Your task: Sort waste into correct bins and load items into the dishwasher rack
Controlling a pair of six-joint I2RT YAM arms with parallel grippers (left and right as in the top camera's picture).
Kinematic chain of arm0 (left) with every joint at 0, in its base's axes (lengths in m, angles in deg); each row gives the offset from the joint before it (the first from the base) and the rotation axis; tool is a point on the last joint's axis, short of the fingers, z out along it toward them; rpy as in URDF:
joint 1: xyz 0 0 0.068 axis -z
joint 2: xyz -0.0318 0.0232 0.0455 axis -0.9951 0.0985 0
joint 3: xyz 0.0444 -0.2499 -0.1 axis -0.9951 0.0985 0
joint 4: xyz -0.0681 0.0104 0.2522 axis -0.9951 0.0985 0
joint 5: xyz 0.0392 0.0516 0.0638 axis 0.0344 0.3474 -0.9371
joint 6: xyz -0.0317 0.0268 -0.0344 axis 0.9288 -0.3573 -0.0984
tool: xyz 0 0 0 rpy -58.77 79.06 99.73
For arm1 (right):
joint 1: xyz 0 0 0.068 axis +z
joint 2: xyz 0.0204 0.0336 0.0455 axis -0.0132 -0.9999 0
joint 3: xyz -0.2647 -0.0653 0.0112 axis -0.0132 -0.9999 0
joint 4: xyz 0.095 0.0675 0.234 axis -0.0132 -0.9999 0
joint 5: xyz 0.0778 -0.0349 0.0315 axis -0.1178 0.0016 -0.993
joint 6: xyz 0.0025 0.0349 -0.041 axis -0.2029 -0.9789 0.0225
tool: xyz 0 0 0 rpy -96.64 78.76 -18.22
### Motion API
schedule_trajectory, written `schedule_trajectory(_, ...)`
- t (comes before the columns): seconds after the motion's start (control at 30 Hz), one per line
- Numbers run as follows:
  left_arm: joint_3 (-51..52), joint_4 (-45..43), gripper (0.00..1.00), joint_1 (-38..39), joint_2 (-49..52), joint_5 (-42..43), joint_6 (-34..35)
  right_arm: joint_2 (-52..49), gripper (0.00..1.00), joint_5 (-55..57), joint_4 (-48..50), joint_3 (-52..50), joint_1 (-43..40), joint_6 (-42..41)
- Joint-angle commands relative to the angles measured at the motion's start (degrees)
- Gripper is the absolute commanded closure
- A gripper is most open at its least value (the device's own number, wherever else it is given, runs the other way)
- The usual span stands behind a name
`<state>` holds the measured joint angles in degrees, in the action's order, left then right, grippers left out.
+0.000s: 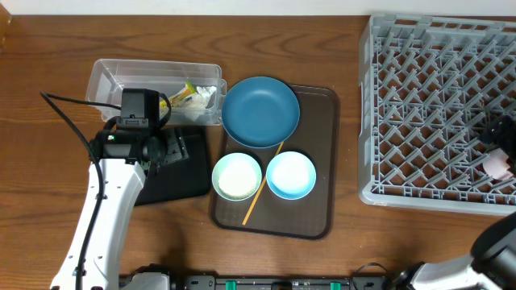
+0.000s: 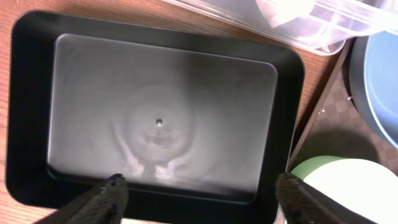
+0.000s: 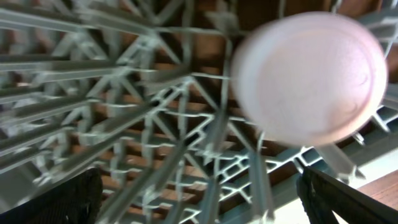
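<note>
Bin (image 2: 161, 87), glossy black rectangle, beneath gaping empty left claw (image 2: 200, 186); grey lattice rack (image 3: 143, 124) beneath gaping empty right claw (image 3: 199, 186)

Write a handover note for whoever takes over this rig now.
Left claw: open, empty, over the shallow black rectangular bin.
Right claw: open, over the large grey plastic rack.
Done: orange and yellow-green wrapper and white tissue in the clear plastic tub; small pinkish-white cup in the rack.
Left: dark blue round plate, pale mint bowl, light blue bowl, thin wooden stick, on the brown tray.

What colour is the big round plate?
The plate is plain dark blue with no pattern. The overhead view shows it best.
</note>
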<state>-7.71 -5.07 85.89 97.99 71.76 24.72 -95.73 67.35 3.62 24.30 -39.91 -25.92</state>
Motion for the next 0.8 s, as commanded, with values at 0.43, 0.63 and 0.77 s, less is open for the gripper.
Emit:
schedule_trajectory(0.43, -0.11, 0.17, 0.12, -0.28, -0.83, -0.74, 0.00, 18.58, 0.01, -13.46, -1.73, 1.33, 32.74, 8.24)
schedule_trajectory(0.63, -0.11, 0.17, 0.11, -0.28, -0.83, -0.74, 0.00, 16.50, 0.10, -13.18, -2.12, 0.57, 45.48, 8.61)
schedule_trajectory(0.77, -0.11, 0.17, 0.11, -0.28, -0.83, -0.74, 0.00, 13.46, 0.17, -11.28, -2.23, -1.38, 52.63, 8.35)
